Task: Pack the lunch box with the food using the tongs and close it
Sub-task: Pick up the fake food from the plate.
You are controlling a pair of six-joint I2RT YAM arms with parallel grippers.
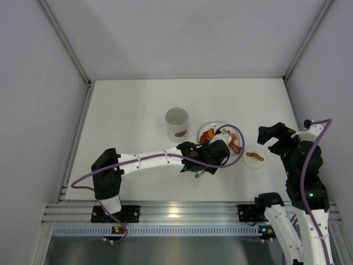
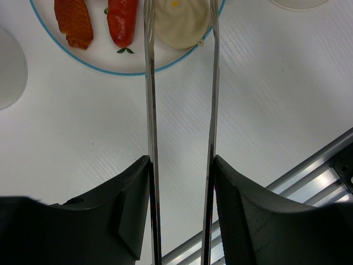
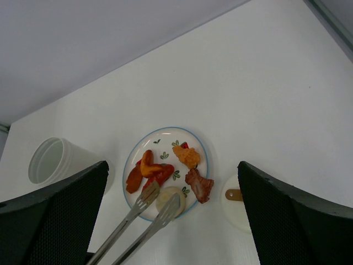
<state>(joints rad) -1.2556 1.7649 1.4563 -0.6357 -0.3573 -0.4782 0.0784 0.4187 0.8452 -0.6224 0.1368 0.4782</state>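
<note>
My left gripper (image 2: 182,161) holds the metal tongs (image 2: 151,110), whose two arms run forward between its fingers. The tong tips reach over the near part of the plate (image 3: 165,131) and straddle the pale round piece of food (image 2: 179,25). Beside it lie red and orange pieces (image 2: 122,22), with a brown piece (image 3: 199,185) and an orange lump (image 3: 187,156) further along. The lunch box (image 1: 177,123), a white cup, stands open to the left of the plate. My right gripper (image 1: 274,134) hangs open well above the table, right of the plate, holding nothing.
A small white lid (image 1: 254,157) with a brown handle lies flat on the table right of the plate. An aluminium rail (image 1: 182,212) runs along the near edge. Grey walls close in the left, back and right sides.
</note>
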